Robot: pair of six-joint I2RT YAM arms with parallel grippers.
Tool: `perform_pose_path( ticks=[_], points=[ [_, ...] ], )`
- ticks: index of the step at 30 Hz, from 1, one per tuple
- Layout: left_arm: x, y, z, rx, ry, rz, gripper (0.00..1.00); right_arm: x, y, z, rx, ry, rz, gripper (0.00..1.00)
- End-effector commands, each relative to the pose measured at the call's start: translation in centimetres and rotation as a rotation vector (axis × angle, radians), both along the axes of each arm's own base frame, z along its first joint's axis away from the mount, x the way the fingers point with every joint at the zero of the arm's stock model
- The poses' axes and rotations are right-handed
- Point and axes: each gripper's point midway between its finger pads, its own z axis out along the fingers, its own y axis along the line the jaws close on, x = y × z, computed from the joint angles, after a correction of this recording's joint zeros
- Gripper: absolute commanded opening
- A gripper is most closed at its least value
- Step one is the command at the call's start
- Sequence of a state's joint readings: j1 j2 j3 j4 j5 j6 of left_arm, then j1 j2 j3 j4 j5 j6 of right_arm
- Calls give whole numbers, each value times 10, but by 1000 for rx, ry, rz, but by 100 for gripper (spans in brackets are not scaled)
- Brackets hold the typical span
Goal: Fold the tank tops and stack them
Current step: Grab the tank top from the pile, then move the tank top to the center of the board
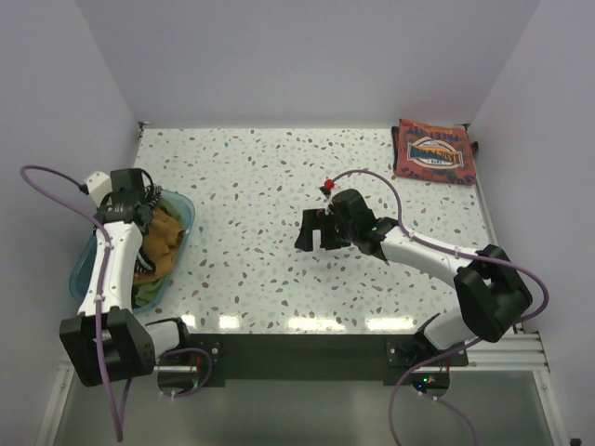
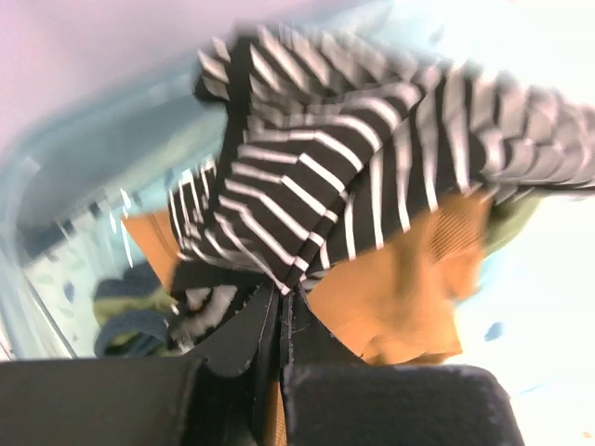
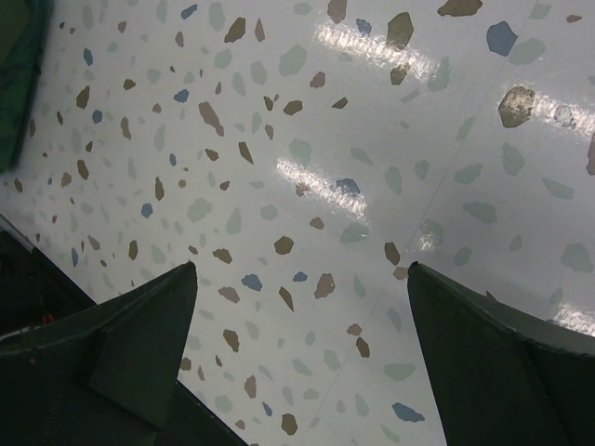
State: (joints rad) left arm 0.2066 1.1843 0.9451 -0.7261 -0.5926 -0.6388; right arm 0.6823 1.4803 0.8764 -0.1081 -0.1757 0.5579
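My left pincer (image 2: pixel 279 367) is closed on the striped tank top (image 2: pixel 316 186) to lift it from the teal bin (image 1: pixel 183 212); my right pincer (image 3: pixel 297 316) hovers wide open, empty.

The table (image 3: pixel 307 139) looks like glossy, smooth speckled stone; the striped tank top (image 2: pixel 316 186) is soft cloth; the bin (image 1: pixel 184 232) is translucent plastic.

Tabletop (image 1: pixel 251 186): white, speckled with brown, blue and grey-green flecks.
Striped top (image 2: pixel 316 186): black with thin white stripes, solid black edging.
Orange top (image 2: pixel 400 297): plain mustard-orange.
Red top (image 1: pixel 434 151): rust-red, dark navy trim, blue-and-white graphic across the middle.
Bin (image 1: pixel 184 209): see-through teal.
Left arm (image 1: pixel 107 269) and right arm (image 1: pixel 428 251): white shells, black joints.
Cables (image 1: pixel 364 172): purple.
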Motion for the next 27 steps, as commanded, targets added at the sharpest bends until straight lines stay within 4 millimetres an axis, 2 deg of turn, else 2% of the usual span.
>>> perform_pose_path(
  ticks=[1,2,3,4,6,7,9,10,12,13,14,15,16,17,18,19,20,21,22,23,24,25,26,27],
  points=[
    [15,20,78,119,-145,40,0,4,9,18,42,-31,16,98],
    [21,22,106,135,-203,41,0,5,9,21,45,-35,16,98],
    [24,22,120,144,-232,31,0,7,10,27,46,-41,18,98],
    [31,23,149,156,-299,26,0,7,11,31,49,-49,20,98],
    [43,18,171,145,-350,-17,0,10,11,41,50,-66,19,98],
    [50,17,199,152,-414,-34,0,12,11,45,48,-76,16,98],
    [68,10,215,131,-455,-96,0,17,9,57,46,-102,1,98],
    [76,7,237,140,-508,-126,0,19,10,61,47,-112,-1,98],
    [99,-1,251,124,-557,-197,0,24,10,72,47,-131,-19,98],
    [107,-7,268,126,-608,-240,0,27,10,75,44,-141,-26,98],
    [120,-18,280,111,-654,-301,0,31,10,85,50,-158,-35,98],
    [135,-32,282,97,-658,-352,0,36,7,89,37,-178,-60,98],
    [155,-57,296,102,-685,-427,0,44,5,100,31,-208,-87,98],
    [152,-71,316,115,-721,-458,0,45,5,106,37,-218,-88,98],
    [171,-83,312,110,-701,-493,0,51,1,112,23,-242,-116,98],
    [172,-99,348,125,-776,-527,0,55,-1,119,22,-259,-131,98],
    [177,-121,355,113,-779,-573,0,63,-6,132,22,-281,-159,98],
    [197,-135,349,106,-756,-602,0,66,-10,140,18,-298,-176,98],
    [190,-144,386,119,-838,-618,0,72,-16,148,10,-319,-207,99],
    [192,-165,394,112,-858,-660,0,78,-24,161,15,-339,-237,99],
    [200,-175,395,105,-866,-682,0,80,-28,173,26,-360,-253,99],
    [197,-183,410,102,-916,-699,0,83,-33,179,26,-374,-271,99],
    [195,-203,414,77,-941,-748,0,86,-38,188,31,-389,-289,99],
    [183,-210,425,76,-979,-770,0,87,-43,193,31,-402,-301,99]
  ],
)
